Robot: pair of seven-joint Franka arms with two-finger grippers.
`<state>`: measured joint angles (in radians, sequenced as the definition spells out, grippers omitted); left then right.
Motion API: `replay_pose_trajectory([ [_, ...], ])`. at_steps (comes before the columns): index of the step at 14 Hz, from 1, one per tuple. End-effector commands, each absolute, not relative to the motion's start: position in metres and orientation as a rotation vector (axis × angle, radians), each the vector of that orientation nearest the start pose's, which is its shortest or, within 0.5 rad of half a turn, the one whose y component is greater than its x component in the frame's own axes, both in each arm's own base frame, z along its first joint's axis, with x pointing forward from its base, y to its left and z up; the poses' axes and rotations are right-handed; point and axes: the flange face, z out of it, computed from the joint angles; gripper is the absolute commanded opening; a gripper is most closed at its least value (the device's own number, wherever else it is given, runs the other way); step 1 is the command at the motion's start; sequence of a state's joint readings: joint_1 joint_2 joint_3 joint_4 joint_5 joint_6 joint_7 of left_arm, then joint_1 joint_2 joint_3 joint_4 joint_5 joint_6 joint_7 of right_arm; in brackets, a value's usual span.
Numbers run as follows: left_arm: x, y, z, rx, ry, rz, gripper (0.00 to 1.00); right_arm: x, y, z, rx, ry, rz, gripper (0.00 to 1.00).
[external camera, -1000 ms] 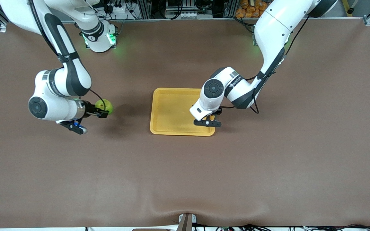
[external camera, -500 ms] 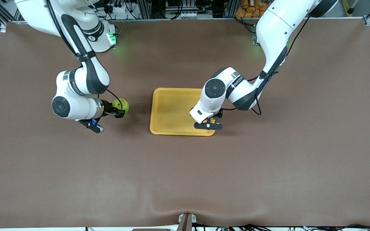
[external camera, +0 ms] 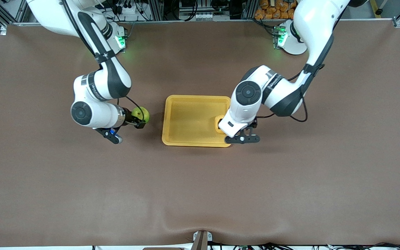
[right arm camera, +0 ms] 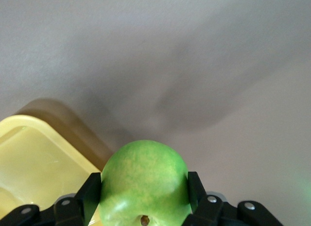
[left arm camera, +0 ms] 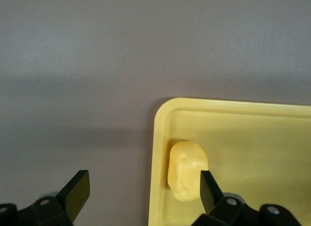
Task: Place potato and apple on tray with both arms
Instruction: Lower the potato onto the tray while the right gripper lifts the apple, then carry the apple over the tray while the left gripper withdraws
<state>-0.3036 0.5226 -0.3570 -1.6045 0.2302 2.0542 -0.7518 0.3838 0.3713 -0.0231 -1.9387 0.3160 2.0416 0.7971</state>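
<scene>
Since a second ago, the right gripper (external camera: 141,121) has carried the apple (external camera: 141,113) closer to the tray (external camera: 189,119), clamped tight over brown table (external camera: 200,187). Left gripper (left arm camera: 141,194), jaws wide and empty, has withdrawn past the tray's edge; the potato (left arm camera: 187,170) lies inside against the rim. Arm lettering is unreadable.
</scene>
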Motion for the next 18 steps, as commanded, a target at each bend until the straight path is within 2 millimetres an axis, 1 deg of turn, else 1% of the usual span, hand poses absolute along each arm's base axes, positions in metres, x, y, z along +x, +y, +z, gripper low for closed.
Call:
replay_pose_trajectory([
  [1,0.567,-0.360,0.360,-3.080,-0.065,0.033,1.00,0.551,0.254,0.271,-2.846,0.978,0.544,0.00],
  [2,0.570,-0.349,0.370,-3.074,-0.009,0.036,1.00,0.553,0.263,0.271,-2.843,0.997,0.540,0.00],
  [3,0.574,-0.333,0.384,-3.065,0.021,0.039,1.00,0.552,0.272,0.269,-2.839,1.021,0.541,0.00],
  [5,0.582,-0.303,0.399,-3.055,0.021,0.078,1.00,0.549,0.297,0.263,-2.844,1.048,0.547,0.00],
  [6,0.587,-0.287,0.409,-3.054,0.019,0.073,1.00,0.547,0.308,0.256,-2.835,1.069,0.564,0.00],
  [8,0.592,-0.256,0.429,-3.036,-0.007,0.085,1.00,0.540,0.334,0.250,-2.795,1.093,0.609,0.00],
  [10,0.598,-0.221,0.447,-3.024,-0.037,0.088,1.00,0.533,0.351,0.243,-2.777,1.120,0.593,0.00],
  [12,0.603,-0.188,0.462,-3.019,0.000,0.090,1.00,0.524,0.368,0.235,-2.782,1.131,0.580,0.00],
  [14,0.608,-0.152,0.476,-3.020,0.009,0.091,1.00,0.523,0.370,0.223,-2.780,1.141,0.562,0.01],
  [15,0.608,-0.139,0.482,-3.017,0.021,0.094,1.00,0.521,0.373,0.218,-2.786,1.137,0.564,0.04],
  [17,0.607,-0.120,0.505,-3.011,-0.015,0.070,1.00,0.520,0.375,0.213,-2.788,1.137,0.559,0.08],
  [18,0.607,-0.111,0.516,-3.007,-0.033,0.080,1.00,0.519,0.377,0.211,-2.790,1.134,0.554,0.16],
])
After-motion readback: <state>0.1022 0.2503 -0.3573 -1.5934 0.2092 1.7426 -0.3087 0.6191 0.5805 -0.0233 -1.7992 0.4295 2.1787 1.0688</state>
